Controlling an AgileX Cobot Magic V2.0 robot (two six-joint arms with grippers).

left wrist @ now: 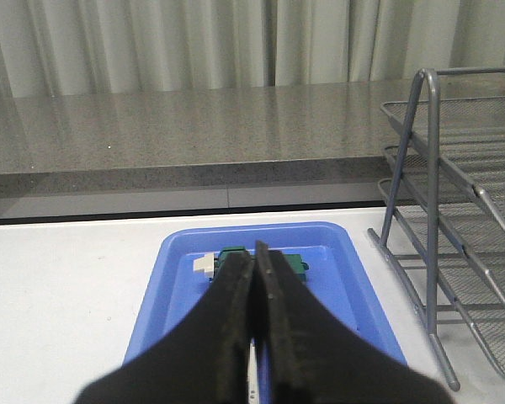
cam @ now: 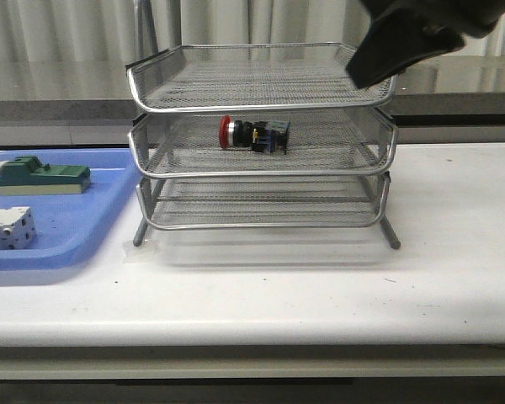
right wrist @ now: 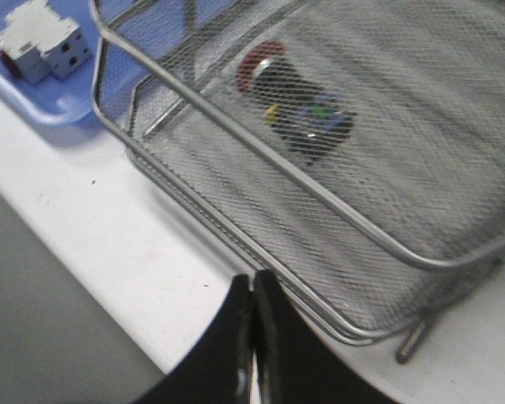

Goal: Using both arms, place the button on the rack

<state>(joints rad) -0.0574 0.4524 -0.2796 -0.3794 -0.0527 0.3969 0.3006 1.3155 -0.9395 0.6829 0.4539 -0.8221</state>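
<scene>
Button (cam: 253, 135): one, on rack's (cam: 261, 118) middle tier.

Nothing you can actually read in any of these views, sorry. The button (cam: 254, 135) lying in the middle tier of the rack (cam: 261, 143) has coloured bits on its back block, but no lettering you can make out, and through the mesh in the right wrist view it's just blur. The green block (cam: 42, 176) and the white block (cam: 7, 228) in the blue tray (cam: 67, 227) show no legible marks either.
</scene>
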